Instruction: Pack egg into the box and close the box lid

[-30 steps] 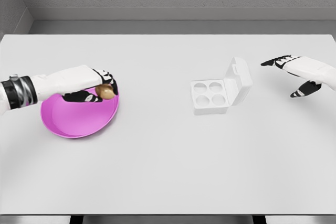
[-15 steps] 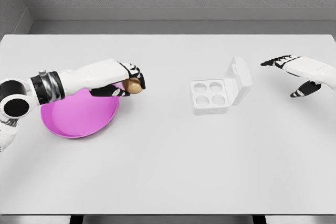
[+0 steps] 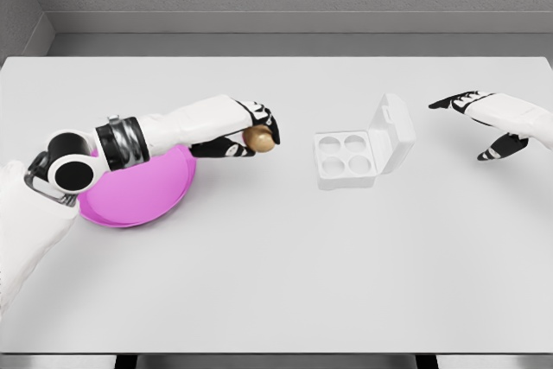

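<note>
A brown egg (image 3: 259, 137) was pinched in the left hand (image 3: 246, 130), thumb below and fingers curled over the top. The egg was held above the white table (image 3: 276, 257), between the pink bowl (image 3: 143, 192) and the egg box (image 3: 350, 160), about midway and well past the bowl's right rim. No contact between egg and table could be made out. The left arm was seen stretched from the lower left across the bowl's upper edge, so part of the bowl was hidden behind the forearm. Nothing was seen in the visible part of the bowl.

The box was seen approx. centre-right on the table, w/ its lid (image 3: 393, 134) swung open and stood up at a tilt on the right side. Four round cups were shown in the base, all unfilled. The egg was well apart from the box, to its left.

The right hand (image 3: 488, 118) was held near the right edge of the view, to the right of the box and apart from it. Its fingers were spread loosely, pointing left, w/ the thumb hanging below; nothing was gripped.
</note>
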Robot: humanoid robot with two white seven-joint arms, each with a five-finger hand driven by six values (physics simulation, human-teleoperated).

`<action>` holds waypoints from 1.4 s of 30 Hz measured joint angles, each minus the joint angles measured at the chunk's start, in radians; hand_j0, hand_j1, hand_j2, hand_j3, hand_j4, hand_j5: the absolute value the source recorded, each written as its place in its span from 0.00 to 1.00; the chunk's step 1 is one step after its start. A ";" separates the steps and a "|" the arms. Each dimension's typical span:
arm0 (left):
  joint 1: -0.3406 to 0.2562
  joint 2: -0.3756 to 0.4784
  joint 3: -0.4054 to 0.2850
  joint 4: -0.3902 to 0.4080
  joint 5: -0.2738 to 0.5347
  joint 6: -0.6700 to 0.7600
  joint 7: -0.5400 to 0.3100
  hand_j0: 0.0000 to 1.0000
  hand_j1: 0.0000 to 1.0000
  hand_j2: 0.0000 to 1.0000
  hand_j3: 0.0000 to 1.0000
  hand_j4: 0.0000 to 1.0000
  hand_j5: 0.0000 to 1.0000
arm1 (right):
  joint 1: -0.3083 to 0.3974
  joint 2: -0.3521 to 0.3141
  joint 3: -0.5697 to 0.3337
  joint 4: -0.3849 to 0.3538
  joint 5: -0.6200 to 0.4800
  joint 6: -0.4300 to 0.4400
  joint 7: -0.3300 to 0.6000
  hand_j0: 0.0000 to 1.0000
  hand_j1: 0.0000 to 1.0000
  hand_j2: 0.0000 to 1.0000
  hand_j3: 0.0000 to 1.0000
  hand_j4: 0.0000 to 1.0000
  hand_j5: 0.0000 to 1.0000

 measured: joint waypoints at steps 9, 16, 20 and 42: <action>-0.035 -0.134 -0.002 0.066 -0.107 0.001 0.000 0.36 0.36 0.36 0.36 0.36 0.36 | 0.000 0.000 0.000 0.000 0.000 0.000 0.000 1.00 1.00 1.00 1.00 1.00 1.00; -0.064 -0.220 -0.009 0.133 -0.185 0.001 0.000 0.36 0.36 0.36 0.36 0.36 0.36 | 0.002 0.000 0.001 0.000 0.000 0.000 0.000 1.00 1.00 1.00 1.00 1.00 1.00; -0.081 -0.253 -0.026 0.176 -0.215 0.000 0.000 0.36 0.36 0.36 0.36 0.36 0.36 | 0.003 0.002 0.002 0.000 0.000 0.000 0.000 1.00 1.00 1.00 1.00 1.00 1.00; -0.130 -0.432 -0.033 0.371 -0.349 0.002 0.000 0.37 0.37 0.37 0.37 0.37 0.37 | 0.002 0.006 0.002 0.000 0.000 0.000 0.000 1.00 1.00 1.00 1.00 1.00 1.00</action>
